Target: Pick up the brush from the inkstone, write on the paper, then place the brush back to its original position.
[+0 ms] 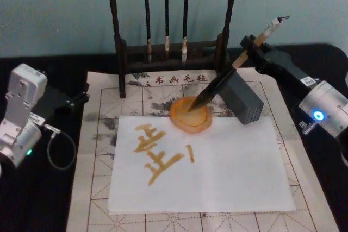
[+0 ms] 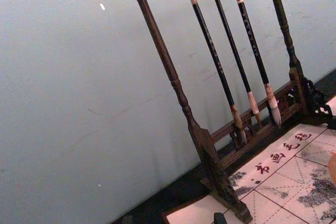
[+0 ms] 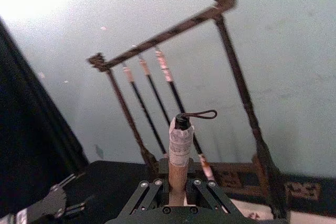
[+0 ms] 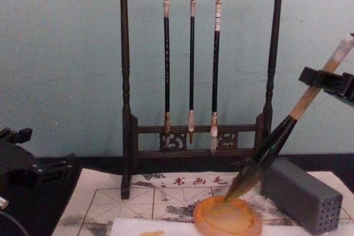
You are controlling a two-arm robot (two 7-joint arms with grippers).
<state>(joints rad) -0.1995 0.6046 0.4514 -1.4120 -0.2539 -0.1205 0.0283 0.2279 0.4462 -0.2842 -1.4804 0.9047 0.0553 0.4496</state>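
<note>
- Leaning at a steep tilt, the brush (image 1: 220,82) has its dark tuft down in the inkstone (image 1: 185,126), with the handle rising up and away toward the robot's right
- In the chest view the tuft tip meets the far part of the dish; whether it presses on the surface or just hangs over it cannot be told
- The tilt likely comes from the grip: the right gripper (image 1: 253,47) reaches in from the right and is clamped on the tan upper handle below the whitish cap, so the tuft trails low and inward
- The right wrist view confirms the pinch, with the jaws pressed against the handle on both sides and the cap standing above them
- The inkstone sits on the mat (image 1: 98,134), touching the far edge of the paper (image 1: 228,172), a short reach for dipping
- The paper carries yellowish strokes on its left half; judged from that, the writing is partly or wholly done and this is either a reload or the return
- A grey block (image 1: 244,101) stands just beside the dish, under the handle, and leaves little room for lowering it
- The rack (image 1: 117,36) with thin brushes (image 1: 166,14) stands behind
- The left gripper (image 1: 68,100) is parked at the mat's left edge, well apart
</note>
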